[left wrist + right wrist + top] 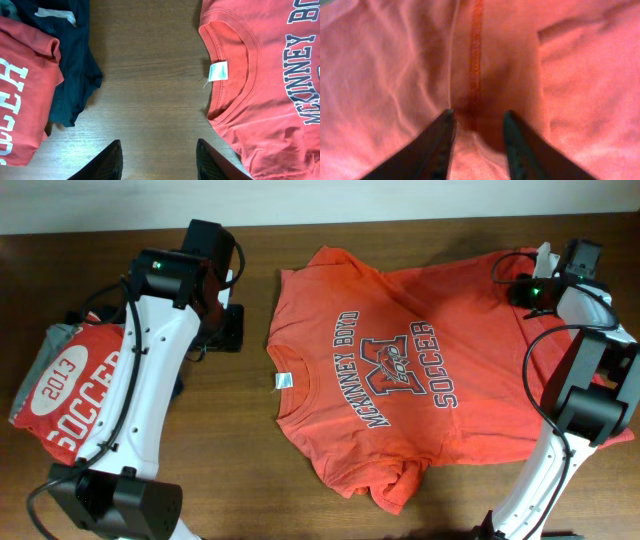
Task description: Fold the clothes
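Note:
The clothes, one orange-red T-shirt (400,370) with a navy "McKinney Boyd Soccer" print, lie face up across the table's middle, collar and white neck tag (218,71) to the left. My right gripper (512,278) is at the shirt's far right top corner. In the right wrist view its jaws (477,117) press into the fabric beside a stitched seam (476,60), still apart and closing over the cloth. My left gripper (159,145) hangs open over bare wood, left of the collar, holding nothing.
At the left edge sits a folded red shirt (75,385) printed "2013 SOCCER", stacked with a grey garment (45,345) and a dark navy one (75,65). The left arm (150,360) rises over that stack. The right arm's base (457,538) stands at the front right.

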Available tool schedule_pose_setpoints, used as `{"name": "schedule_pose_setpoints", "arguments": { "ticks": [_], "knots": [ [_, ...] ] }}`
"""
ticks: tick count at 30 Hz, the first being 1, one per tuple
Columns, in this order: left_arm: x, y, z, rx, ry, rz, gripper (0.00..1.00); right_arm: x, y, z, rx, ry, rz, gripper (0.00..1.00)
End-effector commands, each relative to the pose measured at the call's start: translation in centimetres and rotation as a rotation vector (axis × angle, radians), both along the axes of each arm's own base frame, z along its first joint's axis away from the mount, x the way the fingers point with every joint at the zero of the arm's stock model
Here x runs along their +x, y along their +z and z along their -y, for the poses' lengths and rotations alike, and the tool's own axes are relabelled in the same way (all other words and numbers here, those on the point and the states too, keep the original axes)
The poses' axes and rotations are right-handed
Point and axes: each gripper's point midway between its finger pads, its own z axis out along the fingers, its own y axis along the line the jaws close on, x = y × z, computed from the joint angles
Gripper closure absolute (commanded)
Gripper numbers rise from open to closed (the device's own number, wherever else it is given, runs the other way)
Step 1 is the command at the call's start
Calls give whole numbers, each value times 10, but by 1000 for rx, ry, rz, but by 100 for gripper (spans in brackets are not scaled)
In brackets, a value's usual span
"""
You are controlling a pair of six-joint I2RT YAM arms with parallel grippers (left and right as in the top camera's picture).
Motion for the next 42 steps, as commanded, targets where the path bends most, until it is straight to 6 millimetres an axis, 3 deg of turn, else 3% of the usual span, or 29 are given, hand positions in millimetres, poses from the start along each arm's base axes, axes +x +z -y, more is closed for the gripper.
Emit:
{"name": "schedule_pose_setpoints", "arguments": {
  "ticks": [1, 5, 9, 15, 26, 30, 35, 42],
  "knots": [
    [-4, 10, 2, -20, 8, 29, 52, -5, -15, -3, 14, -15, -35, 78],
    [-4, 10, 2, -20, 8, 29, 52, -10, -12, 14, 23, -108, -46, 88],
    [-4, 10, 2, -20, 8, 29, 52, -14, 5, 37, 31, -170, -15, 90],
    [0, 11, 3, -24, 8, 44, 51, -21, 38, 77, 11, -239, 67, 90],
    [2, 11, 3, -27, 8, 54, 48, -10, 66, 108, 20, -244, 222, 83],
    [2, 11, 3, -27, 8, 55, 48, -4, 73, 85, 120, -151, 263, 78],
    [4, 12, 4, -28, 8, 61, 48, -11, 61, 61, 181, -99, 194, 53],
    [5, 12, 4, -29, 8, 65, 48, -25, 49, 46, 231, -70, 123, 48]
  ]
}}
